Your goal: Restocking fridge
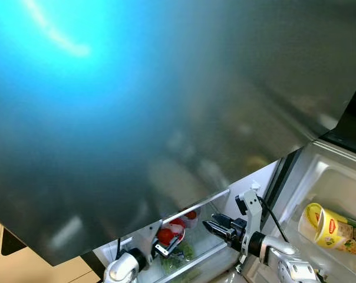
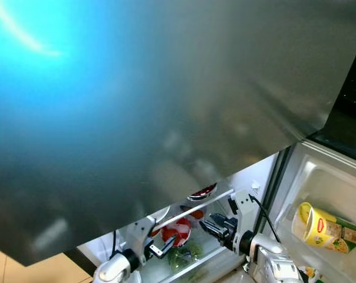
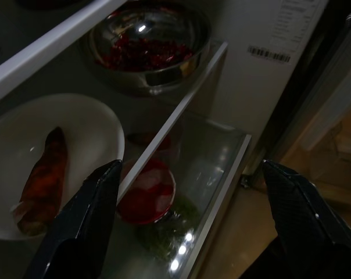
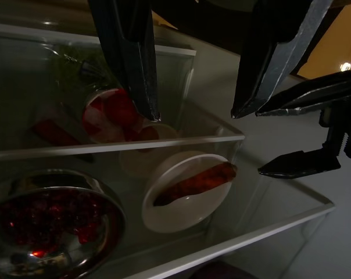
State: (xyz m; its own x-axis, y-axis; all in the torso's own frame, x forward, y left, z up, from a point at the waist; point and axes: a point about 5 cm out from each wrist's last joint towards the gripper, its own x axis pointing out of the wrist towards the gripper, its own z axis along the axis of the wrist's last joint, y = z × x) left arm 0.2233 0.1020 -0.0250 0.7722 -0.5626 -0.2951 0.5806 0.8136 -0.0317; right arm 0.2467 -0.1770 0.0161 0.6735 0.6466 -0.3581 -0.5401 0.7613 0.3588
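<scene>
The fridge stands open below a large grey door panel [image 1: 166,100]. On its glass shelf [image 3: 164,125] sit a white plate [image 3: 88,133] with a long reddish piece of food [image 3: 45,174] and a steel bowl of red berries [image 3: 143,49]. Under the shelf are a red-and-white tub [image 3: 146,192] and greens [image 3: 169,232]. My left gripper [image 1: 162,247] is open in front of the shelf's edge, holding nothing. My right gripper [image 1: 216,227] is open too, just to its right, pointing into the same compartment. In the right wrist view the left gripper [image 4: 260,142] shows beside the plate [image 4: 187,189].
The door shelf [image 1: 337,177] on the right holds a yellow carton [image 1: 328,227]. A white fridge wall [image 3: 268,64] with a barcode label closes the compartment's side. Tiled floor [image 1: 7,265] shows at lower left.
</scene>
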